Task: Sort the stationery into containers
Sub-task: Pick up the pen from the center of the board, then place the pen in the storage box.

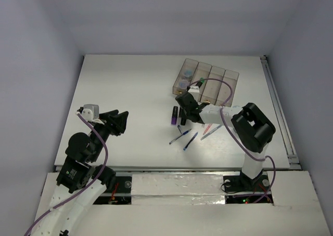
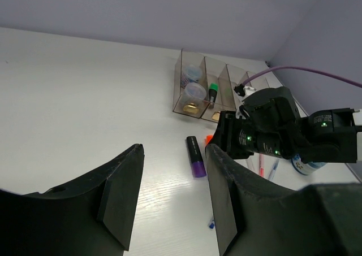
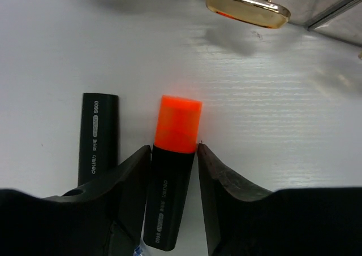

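Tools first, from above: the right tool (image 1: pixel 184 113) sits low over the bench (image 1: pixel 119 79) just before the containers' (image 1: pixel 214 77) near edge, with pens (image 1: pixel 190 141) scattered nearer still, while the left tool (image 1: pixel 118 122) hangs well left of the containers. From the left wrist, the left tool (image 2: pixel 174 150) is spread wide and holds nothing; a purple-capped marker (image 2: pixel 196 157) lies short of the containers (image 2: pixel 180 86), whose leftmost compartment holds two rolls (image 2: pixel 195 90) and the next a green-capped marker (image 2: pixel 213 92). From the right wrist, the right tool (image 3: pixel 172 154) is closed on the black barrel of an orange-capped marker (image 3: pixel 178 123) lying on the bench, cap toward the containers.
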{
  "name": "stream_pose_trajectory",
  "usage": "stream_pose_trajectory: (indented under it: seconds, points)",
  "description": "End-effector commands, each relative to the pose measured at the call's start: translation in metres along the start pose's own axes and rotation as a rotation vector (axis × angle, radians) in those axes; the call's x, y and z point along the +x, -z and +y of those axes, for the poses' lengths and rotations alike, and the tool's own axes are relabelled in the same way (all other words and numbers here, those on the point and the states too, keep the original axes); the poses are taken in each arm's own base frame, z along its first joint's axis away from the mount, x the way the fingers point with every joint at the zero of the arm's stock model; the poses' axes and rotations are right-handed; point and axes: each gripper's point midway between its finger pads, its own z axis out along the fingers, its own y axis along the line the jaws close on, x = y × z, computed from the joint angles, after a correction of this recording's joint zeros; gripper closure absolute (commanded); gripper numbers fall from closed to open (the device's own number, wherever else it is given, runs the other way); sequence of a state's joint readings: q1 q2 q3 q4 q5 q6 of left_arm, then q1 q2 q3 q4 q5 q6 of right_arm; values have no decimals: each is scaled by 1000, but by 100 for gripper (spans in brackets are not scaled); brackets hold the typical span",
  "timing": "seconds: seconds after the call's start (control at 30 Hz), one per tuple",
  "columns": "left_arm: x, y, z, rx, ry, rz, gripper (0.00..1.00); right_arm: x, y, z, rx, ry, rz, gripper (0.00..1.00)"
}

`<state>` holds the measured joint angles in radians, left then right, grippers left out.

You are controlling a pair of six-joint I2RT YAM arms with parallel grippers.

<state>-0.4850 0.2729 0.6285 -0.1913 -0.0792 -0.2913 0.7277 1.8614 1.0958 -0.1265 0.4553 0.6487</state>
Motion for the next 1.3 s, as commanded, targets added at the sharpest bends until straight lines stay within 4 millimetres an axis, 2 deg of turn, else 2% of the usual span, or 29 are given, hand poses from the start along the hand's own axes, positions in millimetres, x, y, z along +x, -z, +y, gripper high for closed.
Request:
stream_pose_trajectory:
  seconds: [0.0, 0.1, 0.23, 0.27, 0.37, 0.47, 0.67, 0.73, 0.83, 0.87, 0.93, 0.97, 1.03, 1.1, 1.13, 1.17, 1.2, 1.23, 1.27]
  points:
    - [-11, -1, -7, 30, 8, -39, 56, -2, -1, -7, 54, -6, -22, 56]
    - [-11, -1, -7, 30, 8, -41, 56, -5, 0, -12, 83, 4, -32, 60]
    - [-11, -1, -8, 32, 8, -41, 56, -4, -3, -9, 81, 41, -15, 53]
    - [-11, -1, -7, 30, 6, -39, 56, -3, -5, -8, 79, 46, -12, 58]
    - [-11, -1, -7, 30, 6, -41, 56, -14, -4, -1, 57, 38, -38, 82]
    - [-11, -1, -7, 29, 6, -41, 56, -44, 9, 10, 28, 15, -113, 85]
    - [-12, -1, -7, 28, 7, -43, 56, -122, 56, 29, -47, -38, -304, 88]
    - [-11, -1, -7, 28, 6, -42, 56, -150, 57, 17, -16, -51, -348, 88]
    - [-12, 0, -7, 29, 7, -44, 56, -176, 50, 2, 2, -64, -392, 88]
    - [-12, 0, -7, 29, 7, -44, 56, -185, 41, -11, 23, -74, -410, 87]
    - [-12, 0, -7, 29, 7, -44, 56, -197, 31, -19, 31, -78, -413, 87]
    - [-11, -1, -7, 28, 7, -43, 56, -200, 19, -29, 54, -82, -402, 87]
    - [-11, -1, -7, 28, 5, -42, 56, -216, 15, -32, 67, -75, -421, 86]
    - [-11, -1, -7, 28, 6, -42, 56, -219, 2, -37, 85, -68, -402, 87]
    - [-11, -1, -7, 26, 5, -42, 56, -230, 1, -41, 96, -67, -411, 86]
    - [-11, -1, -7, 26, 5, -42, 56, -230, -2, -39, 94, -62, -405, 86]
    - [-11, -1, -7, 26, 5, -42, 56, -227, -13, -44, 106, -56, -385, 86]
    - [-11, -1, -7, 26, 6, -42, 56, -226, -18, -48, 118, -53, -366, 84]
    - [-11, -1, -7, 26, 5, -42, 56, -232, -18, -45, 111, -54, -371, 73]
